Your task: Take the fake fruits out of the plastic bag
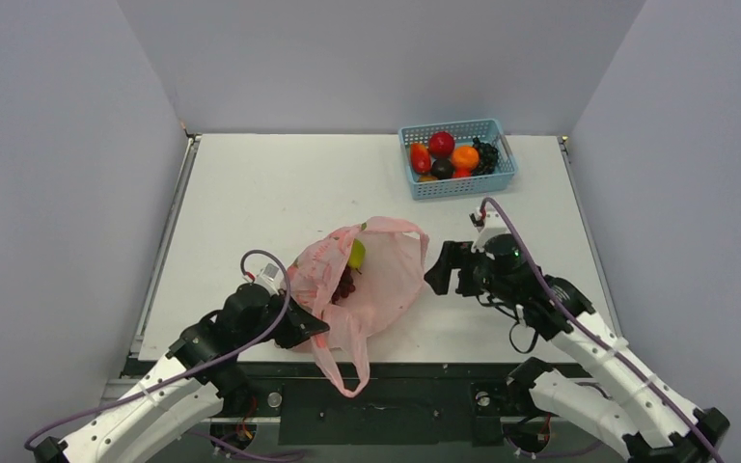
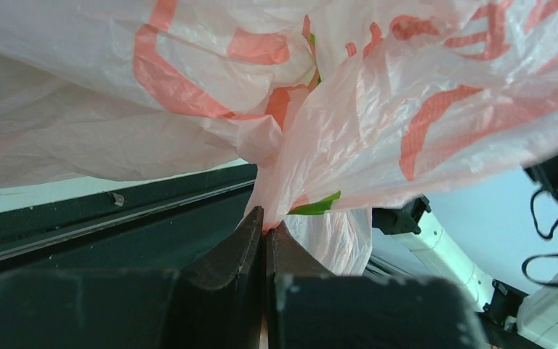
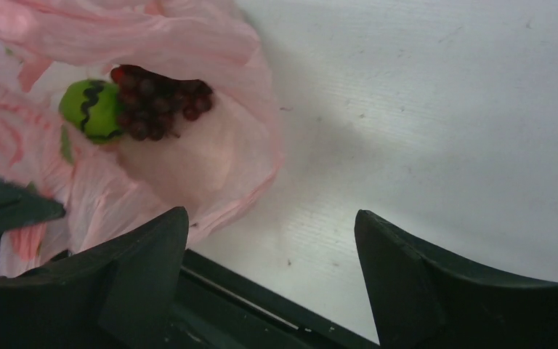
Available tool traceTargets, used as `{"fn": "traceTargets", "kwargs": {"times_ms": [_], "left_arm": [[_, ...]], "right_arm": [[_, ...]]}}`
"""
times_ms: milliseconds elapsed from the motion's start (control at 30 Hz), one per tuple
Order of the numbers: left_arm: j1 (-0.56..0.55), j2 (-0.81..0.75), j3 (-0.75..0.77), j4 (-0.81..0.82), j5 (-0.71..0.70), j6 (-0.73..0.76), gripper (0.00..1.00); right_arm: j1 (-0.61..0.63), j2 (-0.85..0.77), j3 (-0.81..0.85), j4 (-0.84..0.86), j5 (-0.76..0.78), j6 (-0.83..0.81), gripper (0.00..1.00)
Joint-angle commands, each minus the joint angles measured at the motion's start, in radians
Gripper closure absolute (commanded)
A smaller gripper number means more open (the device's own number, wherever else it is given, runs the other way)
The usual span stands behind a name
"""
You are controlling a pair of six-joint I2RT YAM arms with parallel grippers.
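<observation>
The pink plastic bag (image 1: 371,280) lies in the middle of the table with its mouth open toward the right. Inside it I see a yellow-green fruit (image 1: 357,254) and a dark red grape bunch (image 1: 345,285). The right wrist view shows them too, the green fruit (image 3: 91,110) beside the grapes (image 3: 160,102). My left gripper (image 1: 311,325) is shut on the bag's near edge; the pinched plastic (image 2: 312,145) rises from between the jaws. My right gripper (image 1: 441,270) is open and empty, just right of the bag's mouth, apart from it.
A light blue mesh basket (image 1: 415,183) stands at the back right with a red fruit (image 1: 441,143), an orange fruit (image 1: 464,156) and other fruits in it. One bag handle (image 1: 352,376) hangs over the table's near edge.
</observation>
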Motion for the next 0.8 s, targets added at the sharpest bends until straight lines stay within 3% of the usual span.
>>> {"fn": "traceTargets", "kwargs": {"times_ms": [0,167,400,533,767], "left_arm": [[0.001,0.04,0.062,0.078,0.003,0.038,1.0],[-0.001,0.047,0.069,0.081,0.005,0.045,1.0],[-0.001,0.017,0.063,0.048,-0.005,0.034,1.0],[-0.002,0.014,0.068,0.04,-0.018,0.036,1.0],[-0.001,0.042,0.068,0.068,-0.022,0.038,1.0]], "right_arm": [[0.11,-0.174,-0.043,-0.046,-0.01,-0.009,0.2],[0.268,-0.222,-0.01,-0.013,-0.035,-0.022,0.22],[0.53,0.005,0.078,0.141,0.127,-0.081,0.4],[0.57,0.141,0.116,0.228,0.232,-0.095,0.44],[0.58,0.272,0.017,0.541,0.418,-0.107,0.44]]}}
